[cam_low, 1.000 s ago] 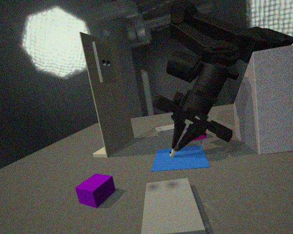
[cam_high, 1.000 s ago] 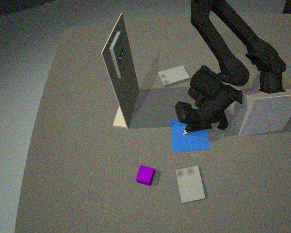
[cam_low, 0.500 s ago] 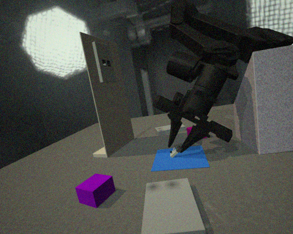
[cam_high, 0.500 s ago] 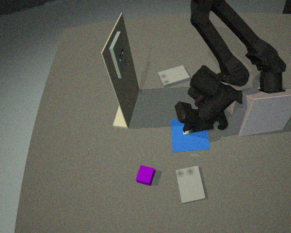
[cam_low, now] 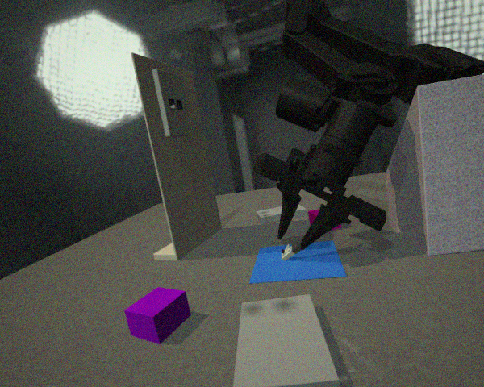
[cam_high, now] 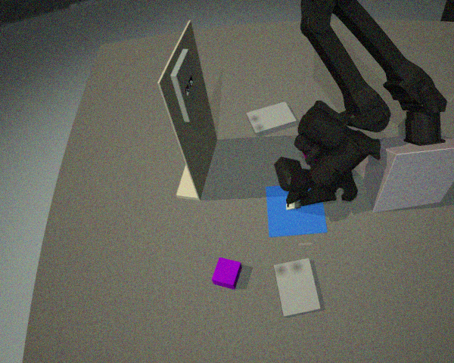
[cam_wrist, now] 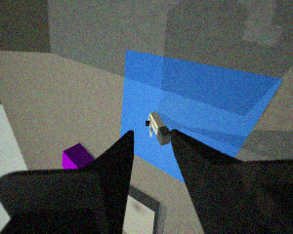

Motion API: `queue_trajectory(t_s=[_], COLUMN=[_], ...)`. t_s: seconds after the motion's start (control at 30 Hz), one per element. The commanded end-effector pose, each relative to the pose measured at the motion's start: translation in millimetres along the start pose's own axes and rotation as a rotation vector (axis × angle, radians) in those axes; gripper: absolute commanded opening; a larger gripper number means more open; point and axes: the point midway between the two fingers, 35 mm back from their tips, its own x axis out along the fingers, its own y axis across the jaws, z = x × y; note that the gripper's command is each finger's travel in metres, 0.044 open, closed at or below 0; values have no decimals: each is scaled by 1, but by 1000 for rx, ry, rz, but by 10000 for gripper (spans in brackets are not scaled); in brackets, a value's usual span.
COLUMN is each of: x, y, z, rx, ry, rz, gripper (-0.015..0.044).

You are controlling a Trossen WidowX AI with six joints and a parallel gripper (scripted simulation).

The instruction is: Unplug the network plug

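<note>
The small cream plug (cam_high: 290, 207) (cam_low: 287, 253) (cam_wrist: 158, 128) is at the marked blue square (cam_high: 276, 226) (cam_low: 325, 266) (cam_wrist: 210, 97), within its outline in all views. It looks tilted; whether it lies fully flat is hard to tell. My gripper (cam_low: 289, 243) (cam_wrist: 152, 134) is open, with a clear gap between its fingertips low over the square. The plug's rear end is close beside the right fingertip in the wrist view; whether they touch is unclear. The upright panel (cam_high: 197, 156) (cam_low: 184, 187) stands to the left, and its dark socket openings (cam_high: 188, 85) (cam_low: 175, 104) show no plug.
A purple block (cam_high: 226, 272) (cam_low: 156, 312) (cam_wrist: 75, 156) and a pale flat plate (cam_high: 297, 289) (cam_low: 285, 345) lie in front. Another pale plate (cam_high: 271, 117) lies behind the arm. A magenta object (cam_low: 312, 214) is behind the gripper. A large pale box (cam_high: 422, 179) (cam_low: 463, 166) stands right.
</note>
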Motion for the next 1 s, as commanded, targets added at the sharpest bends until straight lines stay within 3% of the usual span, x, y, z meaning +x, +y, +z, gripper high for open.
queue_trajectory(t_s=[0.0, 0.97], x=[-4, -23], y=[-1, 4], z=[1, -3], rx=[4, 3], ry=[-4, 4], rz=[-2, -5], gripper=[156, 156])
